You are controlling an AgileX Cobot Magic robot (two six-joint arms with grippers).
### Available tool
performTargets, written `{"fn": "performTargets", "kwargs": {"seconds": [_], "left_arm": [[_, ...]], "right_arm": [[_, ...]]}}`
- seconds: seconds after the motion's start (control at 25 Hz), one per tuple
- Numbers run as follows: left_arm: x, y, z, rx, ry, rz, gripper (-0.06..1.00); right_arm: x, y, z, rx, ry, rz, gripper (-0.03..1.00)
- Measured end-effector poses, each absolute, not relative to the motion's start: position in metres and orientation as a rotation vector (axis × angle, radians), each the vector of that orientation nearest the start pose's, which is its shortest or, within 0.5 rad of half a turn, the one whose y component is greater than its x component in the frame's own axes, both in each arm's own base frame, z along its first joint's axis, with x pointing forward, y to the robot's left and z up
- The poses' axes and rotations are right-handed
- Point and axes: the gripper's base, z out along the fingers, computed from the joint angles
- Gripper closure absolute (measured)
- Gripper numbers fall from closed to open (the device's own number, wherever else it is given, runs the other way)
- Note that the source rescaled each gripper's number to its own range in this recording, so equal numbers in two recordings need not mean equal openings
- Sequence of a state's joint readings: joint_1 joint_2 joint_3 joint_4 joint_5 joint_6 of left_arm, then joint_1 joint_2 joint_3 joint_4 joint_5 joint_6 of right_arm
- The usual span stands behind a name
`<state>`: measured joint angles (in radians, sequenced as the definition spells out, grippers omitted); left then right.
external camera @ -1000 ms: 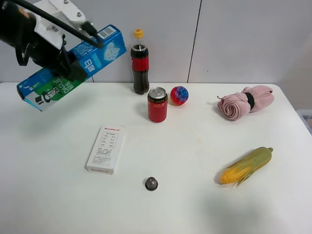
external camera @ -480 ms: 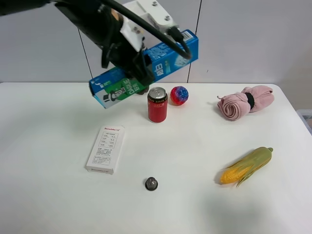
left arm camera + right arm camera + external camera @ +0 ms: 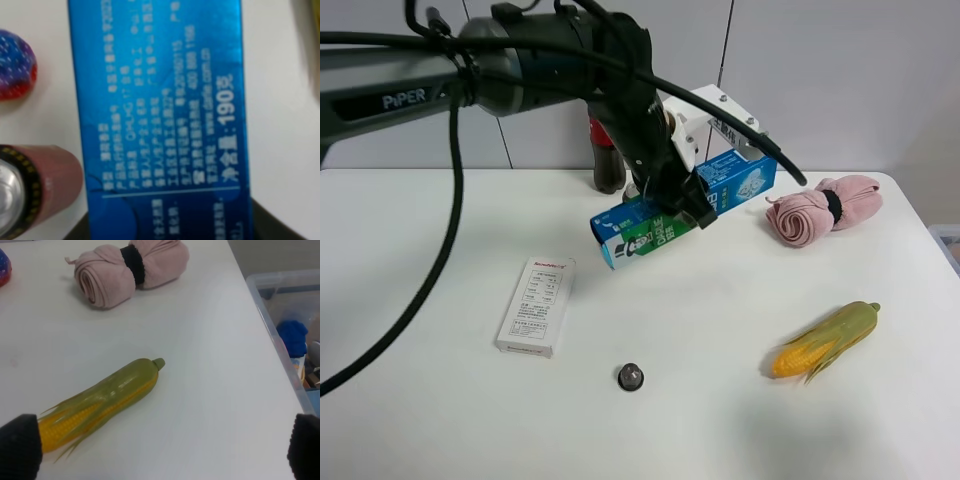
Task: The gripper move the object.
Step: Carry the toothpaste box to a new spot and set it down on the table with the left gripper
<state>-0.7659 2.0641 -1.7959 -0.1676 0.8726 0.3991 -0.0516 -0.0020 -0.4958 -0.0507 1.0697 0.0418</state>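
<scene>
My left gripper (image 3: 675, 197) reaches across the middle and is shut on the object, a long blue and green carton (image 3: 745, 182). It holds the carton tilted in the air, above the table's back middle. In the left wrist view the carton's blue face with white print (image 3: 160, 115) fills the picture, with the black jaws at its lower corners. My right gripper (image 3: 160, 450) is open and empty, high over the table beside the corn cob (image 3: 100, 405). It is out of the exterior high view.
A red can (image 3: 35, 185) and a blue-red ball (image 3: 15, 65) lie under the carton. A cola bottle (image 3: 606, 165), flat white box (image 3: 537, 305), small dark cap (image 3: 630, 376), pink cloth roll (image 3: 823, 207) and corn cob (image 3: 825, 340) are on the table. A clear bin (image 3: 290, 330) stands past the right edge.
My left arm has carried the carton from the far upper left to the right and lower, so it now hides the can and the ball in the exterior high view.
</scene>
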Motion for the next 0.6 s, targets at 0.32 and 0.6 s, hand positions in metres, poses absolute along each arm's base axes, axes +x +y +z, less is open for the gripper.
{"fn": "performTargets", "kwargs": {"seconds": [0.32, 0.6], "left_arm": [[0.337, -0.345, 0.199, 1.017, 2.521, -0.465, 0.94], [0.34, -0.349, 0.166, 1.052, 2.571, -0.438, 0.94]], "right_arm": [[-0.005, -0.004, 0.275, 0.098, 2.053, -0.067, -0.03], [-0.005, -0.004, 0.275, 0.098, 2.053, -0.067, -0.03]]}}
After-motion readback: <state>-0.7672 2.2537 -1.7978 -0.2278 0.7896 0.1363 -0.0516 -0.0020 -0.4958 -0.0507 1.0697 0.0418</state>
